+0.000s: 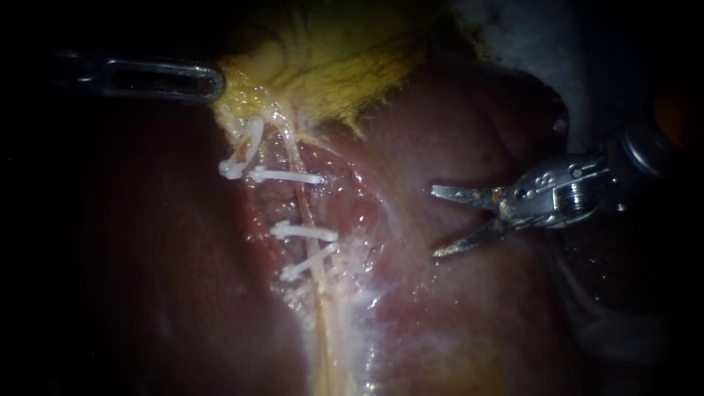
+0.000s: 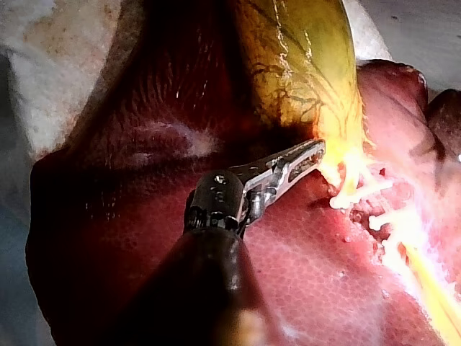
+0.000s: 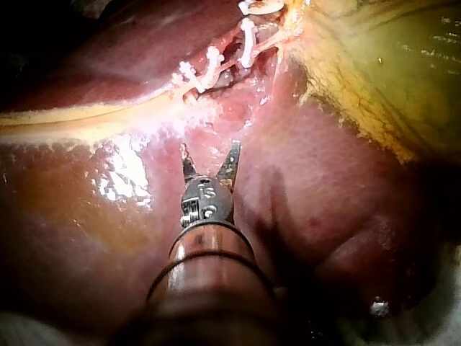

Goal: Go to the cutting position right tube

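The blades of the right instrument point(image 1: 435, 221) are spread wide apart and nothing is held between them. They are poised over the liver point(image 1: 477, 323), pointed toward the right tube point(image 1: 308, 209) but well apart from it. The right tube is seen running down from the gallbladder point(image 1: 330, 59) across the liver. It is crossed by white clips point(image 1: 287, 176): one near the gallbladder and two lower down, with a bare stretch of tube left between them. A further clip point(image 1: 242, 150) is set just to the left, close under the gallbladder. The jaws of the left instrument point(image 1: 217, 82) are pressed together on the gallbladder's lower edge. In the left wrist view, white cloth point(image 2: 43, 86) is seen beyond the liver.
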{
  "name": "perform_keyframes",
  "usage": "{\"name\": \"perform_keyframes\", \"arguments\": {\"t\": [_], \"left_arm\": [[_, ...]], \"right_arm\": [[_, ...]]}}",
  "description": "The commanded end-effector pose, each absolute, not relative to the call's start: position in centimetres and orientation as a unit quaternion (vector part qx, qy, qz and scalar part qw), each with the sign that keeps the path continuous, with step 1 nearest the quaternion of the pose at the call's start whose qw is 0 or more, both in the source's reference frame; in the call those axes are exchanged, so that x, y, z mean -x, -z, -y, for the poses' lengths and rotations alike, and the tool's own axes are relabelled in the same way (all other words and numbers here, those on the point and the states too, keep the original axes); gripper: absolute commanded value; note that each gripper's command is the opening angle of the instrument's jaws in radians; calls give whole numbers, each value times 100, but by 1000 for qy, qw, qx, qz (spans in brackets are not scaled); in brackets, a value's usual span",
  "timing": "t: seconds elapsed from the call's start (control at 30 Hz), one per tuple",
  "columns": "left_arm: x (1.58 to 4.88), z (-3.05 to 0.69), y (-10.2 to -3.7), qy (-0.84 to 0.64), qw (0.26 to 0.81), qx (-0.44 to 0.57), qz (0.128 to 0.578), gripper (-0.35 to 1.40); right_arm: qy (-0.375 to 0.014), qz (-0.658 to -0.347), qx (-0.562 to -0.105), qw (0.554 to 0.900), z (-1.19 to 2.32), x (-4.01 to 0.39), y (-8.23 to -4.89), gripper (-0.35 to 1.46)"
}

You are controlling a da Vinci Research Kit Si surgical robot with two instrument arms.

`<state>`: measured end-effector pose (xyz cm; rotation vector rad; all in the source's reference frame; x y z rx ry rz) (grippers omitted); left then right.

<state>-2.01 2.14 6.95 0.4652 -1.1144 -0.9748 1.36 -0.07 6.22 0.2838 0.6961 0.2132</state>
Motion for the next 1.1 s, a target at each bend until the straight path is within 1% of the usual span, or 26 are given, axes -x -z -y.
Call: {"name": "perform_keyframes", "arguments": {"t": [0.03, 0.33, 0.53, 0.6, 0.67, 0.7, 0.87, 0.97, 1.1], "left_arm": [[201, -214, -694, 438, 715, -208, 504, -35], [202, -213, -693, 438, 715, -208, 504, -35], [202, -213, -693, 438, 715, -208, 504, -35], [202, -212, -693, 438, 715, -207, 504, -35], [202, -212, -693, 438, 715, -207, 504, -35], [202, -212, -693, 438, 715, -207, 504, -35], [202, -211, -692, 439, 715, -207, 504, -35], [202, -210, -691, 439, 715, -207, 504, -35], [202, -210, -691, 439, 715, -207, 504, -35]], "right_arm": [[-104, -339, -138, 925, 7, -136, -622, 134], [-105, -339, -139, 925, 6, -137, -621, 134], [-123, -338, -153, 920, 4, -142, -621, 134], [-136, -348, -174, 911, 3, -143, -621, 134], [-144, -370, -203, 895, 2, -145, -622, 132], [-152, -374, -215, 889, 2, -146, -622, 132], [-172, -377, -262, 872, -1, -148, -626, 130], [-187, -373, -292, 861, -5, -149, -631, 130], [-209, -391, -327, 835, -11, -151, -641, 130]]}}
